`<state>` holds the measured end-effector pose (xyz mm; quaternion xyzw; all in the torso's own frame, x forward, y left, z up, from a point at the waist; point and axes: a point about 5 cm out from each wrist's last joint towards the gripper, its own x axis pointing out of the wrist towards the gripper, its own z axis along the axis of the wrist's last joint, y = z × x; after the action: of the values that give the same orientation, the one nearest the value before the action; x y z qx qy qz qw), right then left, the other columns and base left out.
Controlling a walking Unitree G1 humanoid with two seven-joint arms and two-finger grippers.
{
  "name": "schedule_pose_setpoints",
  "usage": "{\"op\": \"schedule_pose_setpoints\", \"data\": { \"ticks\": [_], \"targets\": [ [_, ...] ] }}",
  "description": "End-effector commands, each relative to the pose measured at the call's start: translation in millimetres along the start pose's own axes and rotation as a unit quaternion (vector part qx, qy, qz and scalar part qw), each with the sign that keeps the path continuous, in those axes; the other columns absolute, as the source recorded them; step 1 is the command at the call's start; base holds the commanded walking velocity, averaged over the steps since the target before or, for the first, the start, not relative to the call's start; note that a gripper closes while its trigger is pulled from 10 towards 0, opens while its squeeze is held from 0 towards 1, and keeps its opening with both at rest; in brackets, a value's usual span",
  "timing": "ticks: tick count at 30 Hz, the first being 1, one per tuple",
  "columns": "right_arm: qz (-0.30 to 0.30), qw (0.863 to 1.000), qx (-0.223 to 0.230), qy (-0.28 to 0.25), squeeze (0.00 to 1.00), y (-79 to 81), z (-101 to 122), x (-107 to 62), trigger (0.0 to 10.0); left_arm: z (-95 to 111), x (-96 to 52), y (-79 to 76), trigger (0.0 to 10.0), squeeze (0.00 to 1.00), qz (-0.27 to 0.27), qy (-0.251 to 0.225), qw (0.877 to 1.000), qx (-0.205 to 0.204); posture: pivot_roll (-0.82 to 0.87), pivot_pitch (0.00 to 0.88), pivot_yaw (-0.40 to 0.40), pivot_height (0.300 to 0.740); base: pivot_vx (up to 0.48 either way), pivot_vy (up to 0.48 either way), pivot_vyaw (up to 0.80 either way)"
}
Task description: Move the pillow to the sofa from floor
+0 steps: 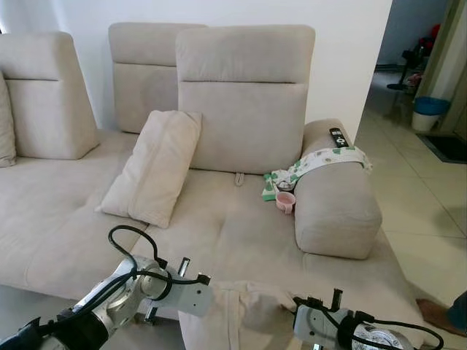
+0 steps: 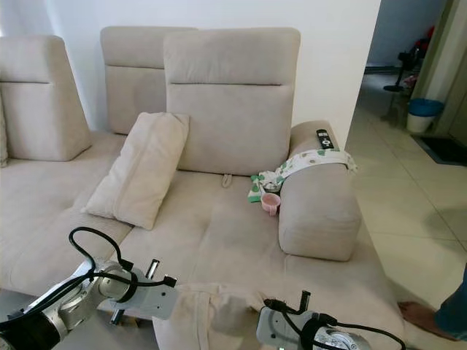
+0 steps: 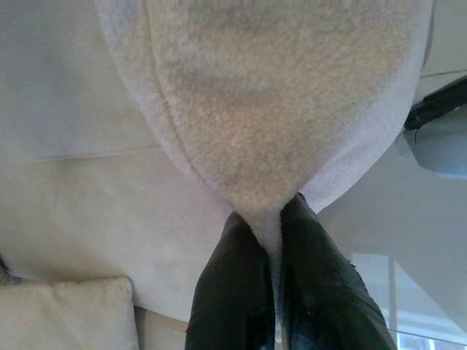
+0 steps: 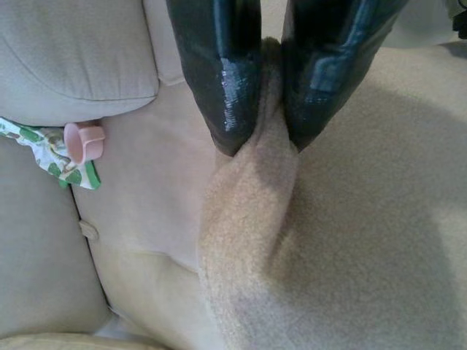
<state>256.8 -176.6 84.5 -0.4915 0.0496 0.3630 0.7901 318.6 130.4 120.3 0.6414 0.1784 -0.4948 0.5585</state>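
The pillow point(image 1: 233, 313) hangs at the front edge of the sofa point(image 1: 241, 233), between the two grippers.

The left wrist view shows the left gripper point(image 3: 271, 219) with its fingers pressed together on a pinched fold of the pillow. The right wrist view shows the right gripper point(image 4: 259, 142) closed in the same way on another fold. The head views do not show the fingertips; they show the silver arms at either side of the pillow.

Count on the sofa: two other cushions point(image 1: 153, 166) leaning against the backrest, one pink cup point(image 1: 285, 202) beside the armrest point(image 1: 336, 208), one patterned cloth point(image 1: 321, 162) draped over the armrest, and one remote control point(image 1: 338, 137) on top of it.

The seat between the nearer cushion and the cup is bare. Beyond the armrest is tiled floor point(image 1: 416, 189), where a person's foot point(image 1: 438, 315) stands near the sofa's front corner.
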Motion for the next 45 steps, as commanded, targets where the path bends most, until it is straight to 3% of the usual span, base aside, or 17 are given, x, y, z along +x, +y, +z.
{"op": "schedule_pose_setpoints", "data": {
  "ticks": [1, 22, 34, 39, 45],
  "targets": [
    [-0.029, 0.999, -0.007, -0.035, 0.0, -10.1, 16, 1.3, 10.0, 6, -3.5, 4.1, 10.0, 0.0, 0.008, -0.014, 1.0, 0.004, -0.03, 0.0, 0.031, 0.624, 0.0, 0.0, 0.0],
    [-0.056, 0.996, 0.007, -0.063, 0.0, -16.4, 37, 0.8, 10.0, 14, -2.7, 12.9, 10.0, 0.0, 0.04, -0.028, 0.999, 0.01, -0.04, 0.0, 0.021, 0.707, 0.0, 0.0, 0.0],
    [-0.084, 0.994, 0.022, -0.07, 0.0, -19.6, 44, -0.2, 10.0, 17, -1.0, 13.4, 10.0, 0.0, 0.044, -0.034, 0.998, 0.009, -0.05, 0.0, 0.013, 0.707, 0.0, 0.0, 0.0],
    [-0.108, 0.992, 0.023, -0.063, 0.0, -26.9, 44, -0.8, 10.0, 19, -0.1, 13.5, 10.0, 0.0, 0.045, -0.037, 0.998, 0.009, -0.05, 0.0, 0.01, 0.727, 0.0, 0.0, 0.0],
    [-0.12, 0.991, 0.022, -0.058, 0.0, -32.3, 44, -2.3, 10.0, 24, -0.1, 23.9, 10.0, 0.0, 0.084, -0.049, 0.995, 0.007, -0.05, 0.0, 0.005, 0.74, 0.0, 0.0, 0.0]
  ]
}}
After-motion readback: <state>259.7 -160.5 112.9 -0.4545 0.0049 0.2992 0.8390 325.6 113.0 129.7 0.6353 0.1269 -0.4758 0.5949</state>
